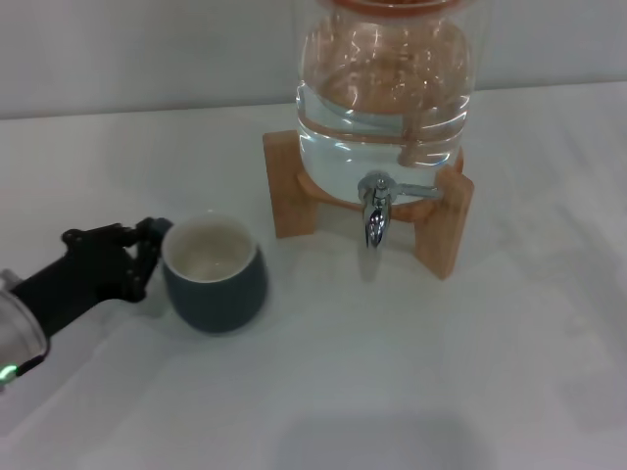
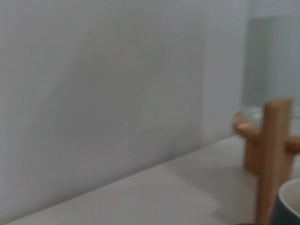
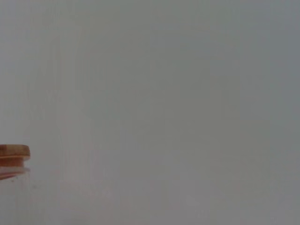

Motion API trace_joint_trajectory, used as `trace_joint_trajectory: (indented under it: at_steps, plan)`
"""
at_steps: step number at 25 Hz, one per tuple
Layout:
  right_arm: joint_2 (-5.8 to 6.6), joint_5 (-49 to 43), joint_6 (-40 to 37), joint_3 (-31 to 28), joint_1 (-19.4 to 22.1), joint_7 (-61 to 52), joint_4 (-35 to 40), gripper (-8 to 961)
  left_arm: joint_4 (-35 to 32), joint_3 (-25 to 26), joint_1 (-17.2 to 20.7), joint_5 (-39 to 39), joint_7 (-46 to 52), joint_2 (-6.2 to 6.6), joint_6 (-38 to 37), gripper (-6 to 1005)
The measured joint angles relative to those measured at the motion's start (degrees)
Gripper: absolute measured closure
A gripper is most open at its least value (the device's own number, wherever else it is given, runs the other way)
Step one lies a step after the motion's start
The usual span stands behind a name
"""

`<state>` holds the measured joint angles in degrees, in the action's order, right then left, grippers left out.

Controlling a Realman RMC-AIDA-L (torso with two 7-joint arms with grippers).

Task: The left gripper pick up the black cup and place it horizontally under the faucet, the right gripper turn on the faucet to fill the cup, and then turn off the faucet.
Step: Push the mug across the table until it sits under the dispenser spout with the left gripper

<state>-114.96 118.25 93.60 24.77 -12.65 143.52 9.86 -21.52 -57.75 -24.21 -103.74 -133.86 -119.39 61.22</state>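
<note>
The black cup (image 1: 214,274) stands upright on the white table, left of the faucet, cream inside showing; its handle is hidden. Its rim also shows in the left wrist view (image 2: 288,206). My left gripper (image 1: 154,253) is low at the cup's left side, right against its wall. The chrome faucet (image 1: 375,211) with its thin side lever sticks out of the clear glass jar (image 1: 387,88) on a wooden stand (image 1: 294,186). Nothing is under the spout. The right gripper is out of view.
The white table (image 1: 392,372) extends in front of and to the right of the stand. A pale wall runs behind the jar. A stand leg (image 2: 272,159) shows in the left wrist view, the jar's wooden lid (image 3: 14,152) in the right wrist view.
</note>
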Motion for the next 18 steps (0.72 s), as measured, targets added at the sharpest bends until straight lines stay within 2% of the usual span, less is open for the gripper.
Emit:
trace_joint_trajectory:
  at_steps: [3, 6, 12, 18]
  plan:
    - [0.00, -0.06, 0.00, 0.13, -0.10, 0.00, 0.17, 187, 2.51, -2.80, -2.17, -0.90, 0.24, -0.10, 1.89, 883]
    - [0.00, -0.22, 0.01, 0.25, -0.16, 0.00, 0.25, 187, 4.03, -9.33, -3.71, -5.12, 0.42, -0.11, 1.45, 883]
    - [0.00, -0.38, 0.12, 0.34, -0.18, 0.00, 0.34, 187, 4.73, -22.01, -7.29, -11.75, 3.82, -0.23, -1.61, 884]
    - [0.00, -0.48, 0.40, 0.37, -0.18, 0.00, 0.38, 187, 4.37, -29.55, -9.70, -16.90, 6.55, -0.48, -6.35, 884]
